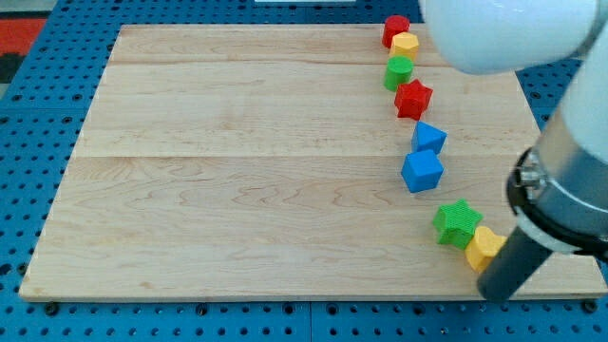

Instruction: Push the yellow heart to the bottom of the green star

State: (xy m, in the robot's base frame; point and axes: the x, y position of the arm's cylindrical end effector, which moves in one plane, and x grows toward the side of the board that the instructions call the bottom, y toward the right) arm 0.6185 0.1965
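You see a pale wooden board (266, 161), its grain running in long planks, smooth and matt. The green star (457, 222) and yellow heart (484, 248) look like matt plastic, as does the blue cube (422, 171). The arm's white shell (503, 33) shines glossy; the rod (515, 266) is dull dark.

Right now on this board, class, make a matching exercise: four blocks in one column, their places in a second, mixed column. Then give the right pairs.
Blocks:
1. green star
2. yellow heart
3. red star
4. blue cube

Places:
A. just below the green cylinder
B. beside my tip, at the view's bottom right
C. directly under the other blue block
D. touching the yellow heart's upper left

Pairs: 1-D, 2-B, 3-A, 4-C
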